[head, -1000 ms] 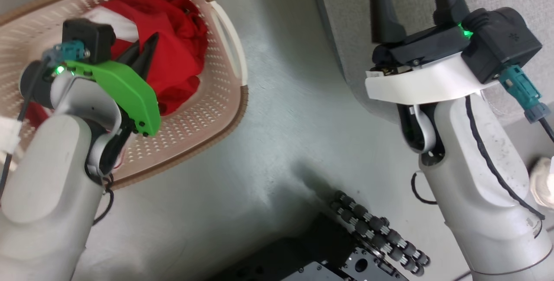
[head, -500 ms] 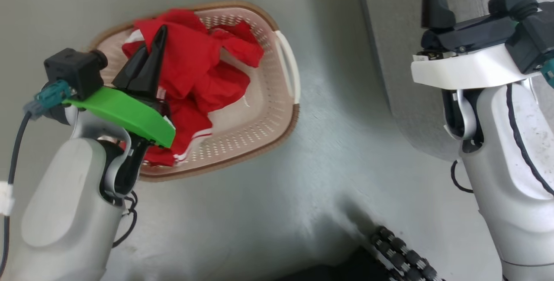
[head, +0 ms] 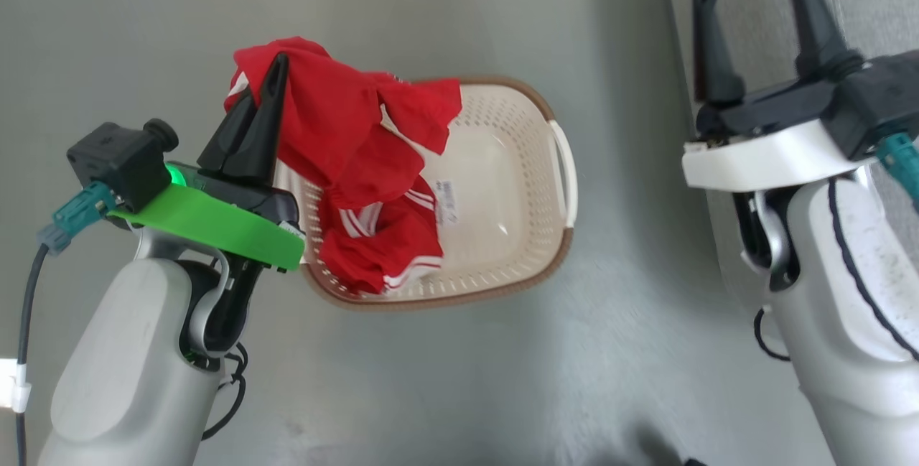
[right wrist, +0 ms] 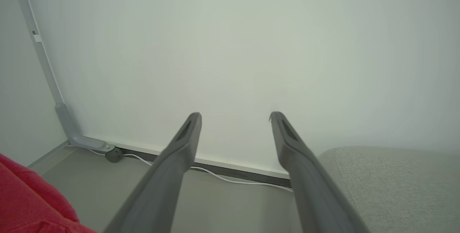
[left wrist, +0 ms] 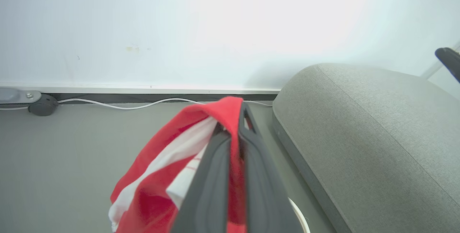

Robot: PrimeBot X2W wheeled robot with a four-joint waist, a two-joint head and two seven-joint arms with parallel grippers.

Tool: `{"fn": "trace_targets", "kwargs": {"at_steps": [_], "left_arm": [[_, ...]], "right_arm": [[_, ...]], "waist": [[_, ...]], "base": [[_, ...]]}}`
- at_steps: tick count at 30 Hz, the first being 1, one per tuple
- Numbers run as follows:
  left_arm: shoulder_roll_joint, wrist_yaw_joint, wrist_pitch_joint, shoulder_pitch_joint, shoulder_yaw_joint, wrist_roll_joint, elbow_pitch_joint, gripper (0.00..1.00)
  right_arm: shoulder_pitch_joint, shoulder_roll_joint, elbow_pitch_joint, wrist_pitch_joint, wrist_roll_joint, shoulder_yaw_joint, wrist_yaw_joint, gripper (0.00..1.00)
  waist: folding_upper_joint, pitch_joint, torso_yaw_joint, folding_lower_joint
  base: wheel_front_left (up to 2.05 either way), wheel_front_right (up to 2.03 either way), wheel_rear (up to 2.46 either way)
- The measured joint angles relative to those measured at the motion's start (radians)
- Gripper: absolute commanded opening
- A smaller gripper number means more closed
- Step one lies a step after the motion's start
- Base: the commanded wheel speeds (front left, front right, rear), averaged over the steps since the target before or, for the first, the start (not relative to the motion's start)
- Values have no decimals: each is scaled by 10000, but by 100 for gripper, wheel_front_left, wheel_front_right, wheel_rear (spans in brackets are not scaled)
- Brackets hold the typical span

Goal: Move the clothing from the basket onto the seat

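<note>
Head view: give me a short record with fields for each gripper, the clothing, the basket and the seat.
left gripper: fingers shut on the clothing, raised above the floor
right gripper: open, holding nothing, near the seat
clothing: red bundle hanging from the left fingers over the basket's left end
basket: on the floor, label sticker showing inside
seat: grey, right of the basket

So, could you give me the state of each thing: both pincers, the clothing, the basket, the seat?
left pincer: shut on the clothing.
right pincer: open, holding nothing.
clothing: bunched, hanging from the left pincer above the basket.
basket: upright on the floor, visible bottom bare.
seat: nothing lying on the visible part.
</note>
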Motion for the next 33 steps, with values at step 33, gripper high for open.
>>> {"fn": "trace_targets", "kwargs": {"at_steps": [33], "left_arm": [[117, -48, 1848, 1469, -1348, -1026, -1298, 0]], "right_arm": [[998, 625, 2416, 4, 1678, 5102, 2134, 100]], "waist": [[0, -5064, 1158, -1]], "base": [[0, 0, 0]]}}
